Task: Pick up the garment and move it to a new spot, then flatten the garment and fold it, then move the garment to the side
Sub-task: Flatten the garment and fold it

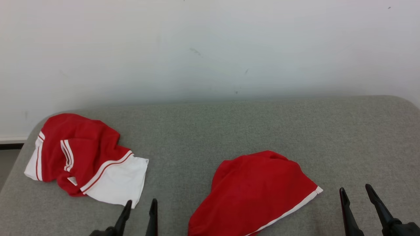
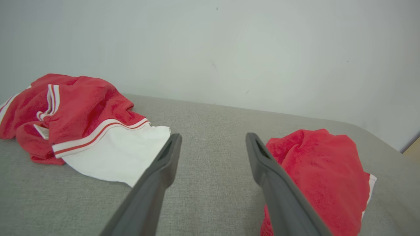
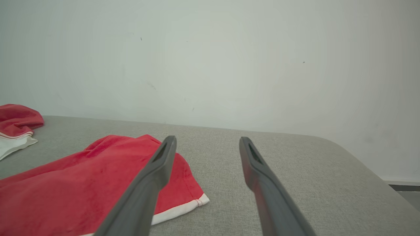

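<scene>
We see two garments lying apart on the grey cushion (image 1: 249, 124): a crumpled red-and-white garment (image 1: 85, 157) at the left and a red garment (image 1: 256, 193) (white band along one edge) nearer the middle. Our left gripper (image 1: 141, 201) and right gripper (image 1: 355, 188) flank the latter, fingers parted, holding nothing.

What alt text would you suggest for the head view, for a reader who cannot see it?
Two red garments lie on a grey padded surface before a white wall: a crumpled red-and-white garment at the left and a red garment with a white hem near the centre. The left gripper and right gripper sit at the bottom edge, jaws open.
</scene>
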Motion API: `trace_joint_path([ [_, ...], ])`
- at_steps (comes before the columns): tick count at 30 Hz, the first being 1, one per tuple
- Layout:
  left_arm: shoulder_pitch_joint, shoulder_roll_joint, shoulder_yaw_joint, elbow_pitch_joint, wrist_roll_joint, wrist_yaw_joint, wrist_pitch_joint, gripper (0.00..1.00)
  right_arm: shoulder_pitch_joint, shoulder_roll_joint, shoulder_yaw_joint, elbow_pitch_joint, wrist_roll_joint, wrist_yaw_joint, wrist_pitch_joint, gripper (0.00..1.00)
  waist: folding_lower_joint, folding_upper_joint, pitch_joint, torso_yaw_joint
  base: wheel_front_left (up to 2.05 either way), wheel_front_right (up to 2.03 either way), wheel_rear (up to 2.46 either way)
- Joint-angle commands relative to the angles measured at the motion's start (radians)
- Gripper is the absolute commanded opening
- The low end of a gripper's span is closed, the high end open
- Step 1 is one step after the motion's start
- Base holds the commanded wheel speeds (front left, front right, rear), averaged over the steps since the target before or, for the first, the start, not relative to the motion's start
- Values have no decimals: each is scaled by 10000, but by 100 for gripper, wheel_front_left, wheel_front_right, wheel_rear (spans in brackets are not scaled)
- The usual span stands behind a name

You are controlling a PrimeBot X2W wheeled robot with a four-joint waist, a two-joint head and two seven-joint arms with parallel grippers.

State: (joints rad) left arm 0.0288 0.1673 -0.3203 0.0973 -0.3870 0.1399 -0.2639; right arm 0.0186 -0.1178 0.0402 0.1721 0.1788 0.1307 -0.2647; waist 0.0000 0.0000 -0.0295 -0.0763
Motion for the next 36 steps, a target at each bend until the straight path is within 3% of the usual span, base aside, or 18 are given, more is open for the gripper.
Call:
trace_joint_path([
  [1,419,-68,308,-157,436,-156,-6,100,129,-13,-3,42,-9,1,7,100,0,0,-68,3,0,0,0],
  [10,1582,-738,2090,-513,1532,-982,-7,100,517,105,-172,220,69,1,7,100,0,0,-169,-7,0,0,0],
  [19,1760,-1097,2845,-597,1984,-1648,-7,100,645,175,-147,353,97,1,5,100,0,0,-176,-124,0,0,0],
  [36,1590,-1155,2905,-387,1982,-1824,-7,100,477,99,-22,473,170,1,6,100,0,0,-147,-167,0,0,0],
])
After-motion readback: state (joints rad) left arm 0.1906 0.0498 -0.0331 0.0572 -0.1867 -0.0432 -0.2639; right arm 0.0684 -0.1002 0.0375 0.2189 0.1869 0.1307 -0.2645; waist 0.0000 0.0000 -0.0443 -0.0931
